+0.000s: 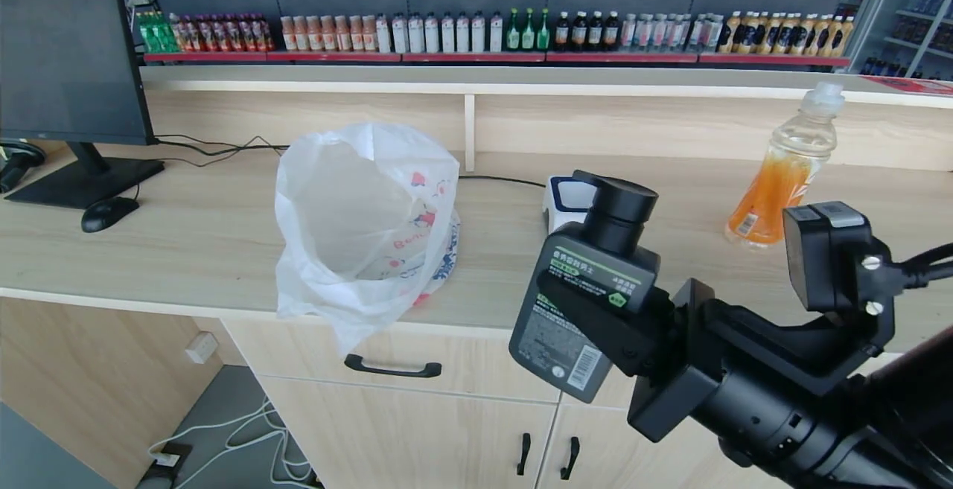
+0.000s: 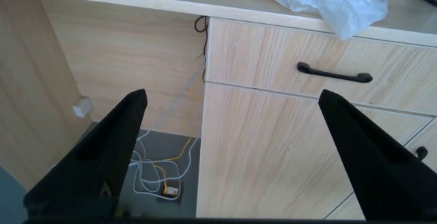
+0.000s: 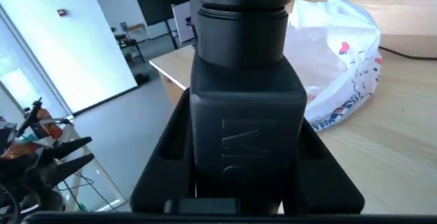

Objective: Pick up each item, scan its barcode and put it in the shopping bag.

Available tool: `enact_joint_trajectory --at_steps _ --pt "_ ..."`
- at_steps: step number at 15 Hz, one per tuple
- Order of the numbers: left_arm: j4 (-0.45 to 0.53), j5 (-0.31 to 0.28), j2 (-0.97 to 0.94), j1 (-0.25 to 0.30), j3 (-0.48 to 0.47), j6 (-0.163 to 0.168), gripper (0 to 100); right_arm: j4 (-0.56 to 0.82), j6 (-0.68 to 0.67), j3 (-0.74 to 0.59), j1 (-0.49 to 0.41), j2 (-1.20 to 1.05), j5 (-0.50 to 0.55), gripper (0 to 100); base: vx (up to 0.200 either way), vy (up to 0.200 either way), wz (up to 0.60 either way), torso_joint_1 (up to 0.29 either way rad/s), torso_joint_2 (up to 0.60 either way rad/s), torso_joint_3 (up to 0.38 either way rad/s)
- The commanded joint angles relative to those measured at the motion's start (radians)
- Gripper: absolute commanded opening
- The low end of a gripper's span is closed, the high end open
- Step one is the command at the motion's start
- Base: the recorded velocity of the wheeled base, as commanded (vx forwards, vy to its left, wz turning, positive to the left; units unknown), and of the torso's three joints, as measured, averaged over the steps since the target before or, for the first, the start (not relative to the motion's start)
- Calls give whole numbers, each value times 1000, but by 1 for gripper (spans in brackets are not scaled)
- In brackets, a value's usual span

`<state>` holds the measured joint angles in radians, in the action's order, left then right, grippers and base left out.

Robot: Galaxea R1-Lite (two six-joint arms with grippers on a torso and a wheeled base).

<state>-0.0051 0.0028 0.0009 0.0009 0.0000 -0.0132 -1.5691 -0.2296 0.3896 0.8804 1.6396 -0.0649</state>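
My right gripper (image 1: pixel 599 319) is shut on a dark grey bottle (image 1: pixel 601 269) with a black cap, held tilted in the air over the counter's front edge, its barcode label facing me. In the right wrist view the bottle (image 3: pixel 246 94) stands between the fingers (image 3: pixel 167 156). A white and blue scanner (image 1: pixel 563 202) sits on the counter just behind the bottle. To the left stands the white plastic shopping bag (image 1: pixel 365 221), mouth open, with its lower edge hanging over the front. An orange drink bottle (image 1: pixel 782 169) stands at the far right. My left gripper (image 2: pixel 232 149) is open in front of the counter, facing the drawers.
A monitor (image 1: pixel 71 57) and a mouse (image 1: pixel 108 213) occupy the counter's left end, with cables running behind the bag. A raised wooden ledge (image 1: pixel 521 91) backs the counter. Drawers with black handles (image 1: pixel 392 367) lie under it. Cables lie on the floor (image 1: pixel 223 437).
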Motion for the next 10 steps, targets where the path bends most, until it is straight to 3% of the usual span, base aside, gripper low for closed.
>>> enact_joint_trajectory --at_steps 1,5,10 --pt "-1 0 1 1 0 -1 100 -2 -76 17 8 -38 -6 0 0 0 0 0 0 0" --pt "1 0 1 1 0 -1 100 -2 -275 57 77 -72 -6 0 0 0 0 0 0 0" --pt "-1 0 1 1 0 -1 100 -2 -347 75 298 -75 -6 0 0 0 0 0 0 0"
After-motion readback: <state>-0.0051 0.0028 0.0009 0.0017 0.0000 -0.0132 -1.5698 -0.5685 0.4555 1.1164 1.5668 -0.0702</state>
